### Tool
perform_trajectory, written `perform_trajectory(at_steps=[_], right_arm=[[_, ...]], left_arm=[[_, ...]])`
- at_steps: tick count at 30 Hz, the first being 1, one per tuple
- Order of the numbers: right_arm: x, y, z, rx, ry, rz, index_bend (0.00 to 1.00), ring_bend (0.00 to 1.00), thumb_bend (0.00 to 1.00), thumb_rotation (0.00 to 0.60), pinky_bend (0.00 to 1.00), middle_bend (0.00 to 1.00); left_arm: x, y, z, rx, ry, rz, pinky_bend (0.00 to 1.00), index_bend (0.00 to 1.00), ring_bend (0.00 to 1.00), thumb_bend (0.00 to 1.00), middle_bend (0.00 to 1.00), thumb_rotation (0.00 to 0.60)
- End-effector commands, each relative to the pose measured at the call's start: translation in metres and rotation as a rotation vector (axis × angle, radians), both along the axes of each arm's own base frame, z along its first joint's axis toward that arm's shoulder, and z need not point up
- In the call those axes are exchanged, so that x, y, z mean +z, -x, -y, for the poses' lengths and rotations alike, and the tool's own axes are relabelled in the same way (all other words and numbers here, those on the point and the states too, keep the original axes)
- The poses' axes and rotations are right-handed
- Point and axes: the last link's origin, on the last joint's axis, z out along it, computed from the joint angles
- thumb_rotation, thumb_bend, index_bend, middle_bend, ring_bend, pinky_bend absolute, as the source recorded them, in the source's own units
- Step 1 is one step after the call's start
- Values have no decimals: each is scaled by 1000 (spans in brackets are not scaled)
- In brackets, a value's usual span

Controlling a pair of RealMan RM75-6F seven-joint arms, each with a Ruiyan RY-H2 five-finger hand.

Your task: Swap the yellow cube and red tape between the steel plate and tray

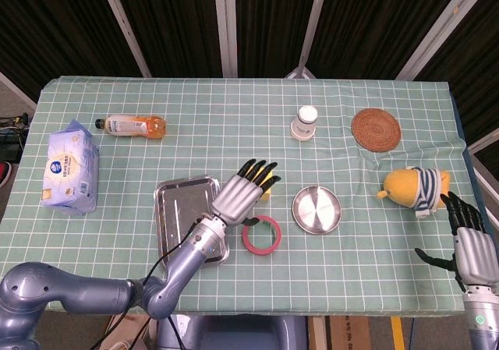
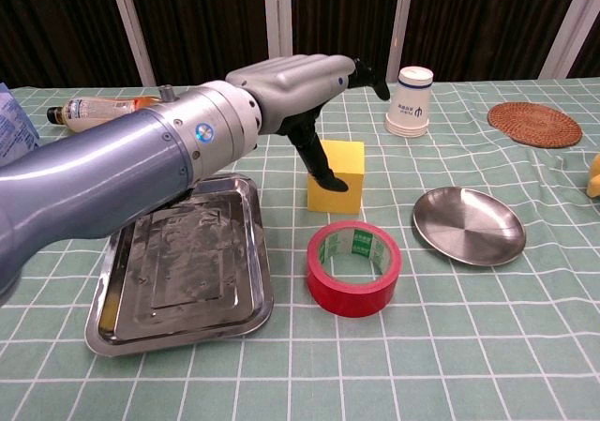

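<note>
Left hand (image 2: pixel 305 79) is hovering above the yellow cube (image 2: pixel 337 177), fingers spread and holding nothing, thumb hanging down toward the cube's top. Cube is sitting on the table (image 1: pixel 195 143) cloth between the steel tray (image 2: pixel 183 262) and the round steel plate (image 2: pixel 468 224), around the middle from front to back; red tape (image 2: pixel 353 266) is lying flat just in front of the cube, apart from it. Both tray and plate are sitting empty, so neither item is placed yet. Step in hand looks like the reach for the cube. Next move probably calls for lowering the hand, closing fingers around the cube's sides, then carrying it to its container. Right hand (image 1: pixel 465 237) is waiting at the table's near right corner, fingers open, gripping nothing, near the plush toy (image 1: pixel 413 188).
</note>
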Motion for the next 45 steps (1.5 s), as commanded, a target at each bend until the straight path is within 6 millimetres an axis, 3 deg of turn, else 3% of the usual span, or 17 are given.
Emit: perform_trajectory(at_steps=[1, 14, 24, 29, 32, 36, 43, 45], right_arm=[[-1, 2, 1, -8, -2, -5, 0, 0, 20, 600, 0, 0], [-3, 8, 5, -51, -13, -28, 0, 0, 20, 600, 0, 0], [-4, 8, 5, -58, -9, -45, 0, 0, 20, 600, 0, 0], [-5, 6, 5, -52, -12, -44, 0, 0, 19, 600, 0, 0], [-5, 5, 6, -43, -13, -40, 0, 0, 20, 600, 0, 0], [-4, 5, 5, -37, -17, -34, 0, 0, 19, 600, 0, 0], [-4, 6, 6, -38, -20, -27, 0, 0, 20, 600, 0, 0], [-2, 7, 5, -38, -11, -21, 0, 0, 19, 600, 0, 0]], left_arm=[[-7, -1, -15, 28, -14, 16, 18, 168, 0, 0, 0, 600], [-37, 23, -59, 136, 25, 9, 34, 160, 0, 0, 0, 600], [-65, 30, -66, 162, 99, 11, 39, 158, 0, 0, 0, 600], [-75, 31, -68, 160, 106, 19, 170, 181, 12, 19, 39, 600], [-74, 29, -67, 135, 89, 44, 338, 275, 177, 208, 206, 600], [-71, 29, -68, 100, 60, 65, 442, 395, 300, 460, 318, 600], [-60, 27, -71, 83, 19, 119, 452, 412, 313, 492, 339, 600], [-38, 29, -72, 47, -8, 165, 454, 399, 313, 492, 338, 600]])
